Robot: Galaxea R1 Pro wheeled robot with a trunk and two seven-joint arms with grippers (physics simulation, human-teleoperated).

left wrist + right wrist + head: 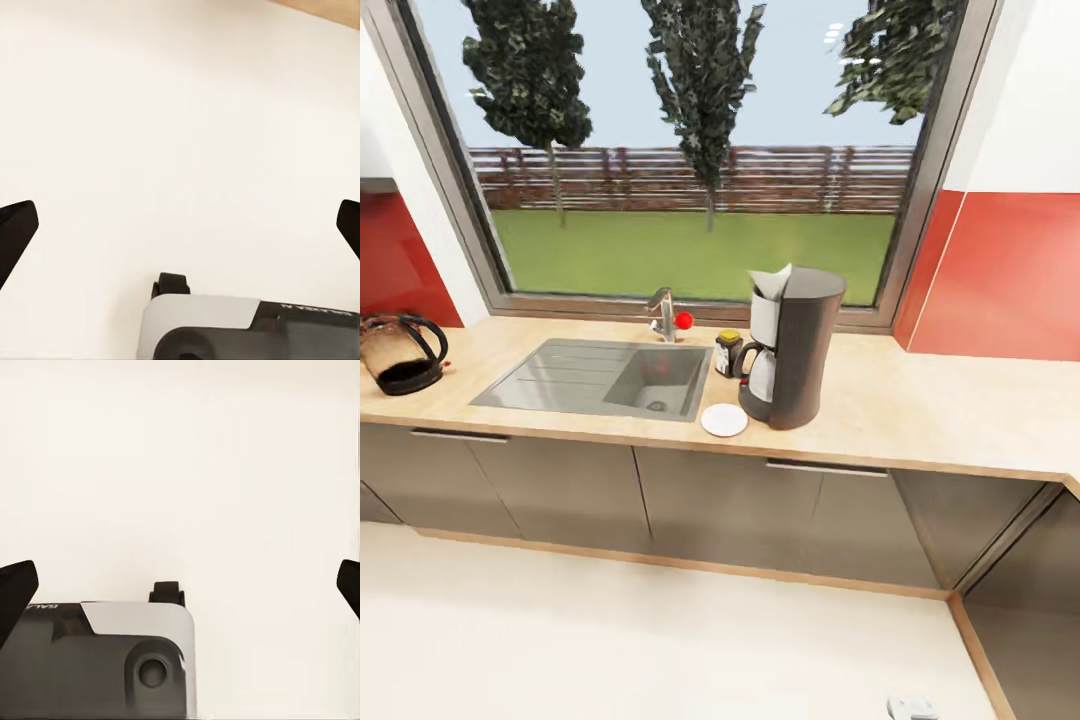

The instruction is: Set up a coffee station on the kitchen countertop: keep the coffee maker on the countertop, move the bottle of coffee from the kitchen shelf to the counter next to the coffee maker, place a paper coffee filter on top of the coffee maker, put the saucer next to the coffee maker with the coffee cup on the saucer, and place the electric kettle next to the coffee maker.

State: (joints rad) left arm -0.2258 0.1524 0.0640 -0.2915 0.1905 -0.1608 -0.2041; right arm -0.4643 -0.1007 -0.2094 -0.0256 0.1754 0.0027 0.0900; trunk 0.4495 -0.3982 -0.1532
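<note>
Black pincers (180, 229) (180, 589) spread wide, floorward.

Left fingertips (15, 236) showing black, wedge-shaped, matte. Base (247, 330) showing a light grey top panel over dark grey body, black caster, faint lettering along one edge. Right fingertips (15, 592) looking identical; round recessed socket showing in base.

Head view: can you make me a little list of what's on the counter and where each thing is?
coffee maker: upright on the countertop, right of the sink
filter: on top of the coffee maker
coffee jar: close beside the coffee maker, on its sink side
saucer: in front of the jar, nothing on it
kettle: far left of the countertop
left gripper: open
right gripper: open
</note>
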